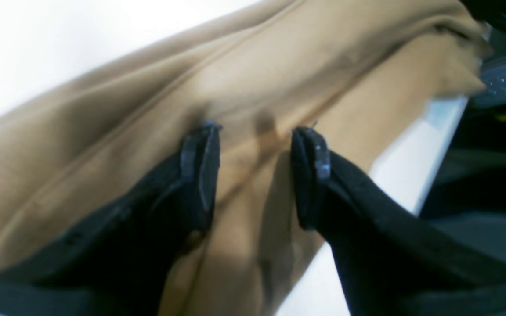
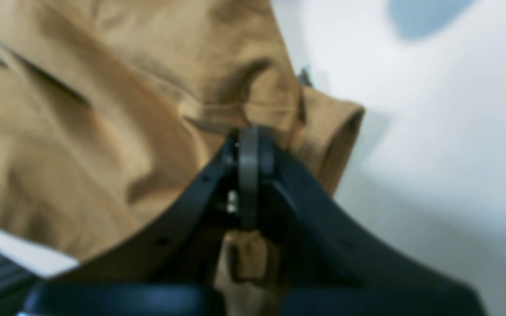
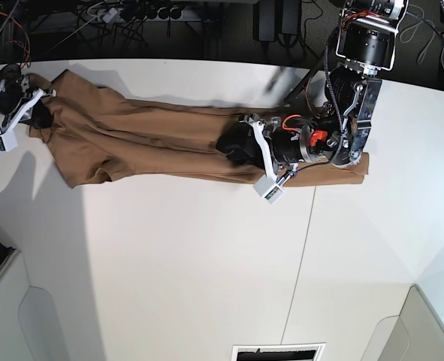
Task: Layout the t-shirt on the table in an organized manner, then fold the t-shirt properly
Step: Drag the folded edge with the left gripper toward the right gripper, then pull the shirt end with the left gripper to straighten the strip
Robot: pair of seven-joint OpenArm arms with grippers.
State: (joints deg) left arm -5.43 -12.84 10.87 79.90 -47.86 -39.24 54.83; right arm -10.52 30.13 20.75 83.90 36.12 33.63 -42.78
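The tan-brown t-shirt lies stretched in a long rumpled band across the far part of the white table. At its left end my right gripper is shut on the t-shirt. The right wrist view shows the closed fingertips pinching a hemmed edge of cloth. My left gripper is above the shirt's middle. In the left wrist view it stands open, its fingers raised over a lengthwise fold.
A thin dark seam runs across the table. Cables and dark equipment sit beyond the far edge. Bare table stretches beyond the shirt's right side. White panels stand at the near corners.
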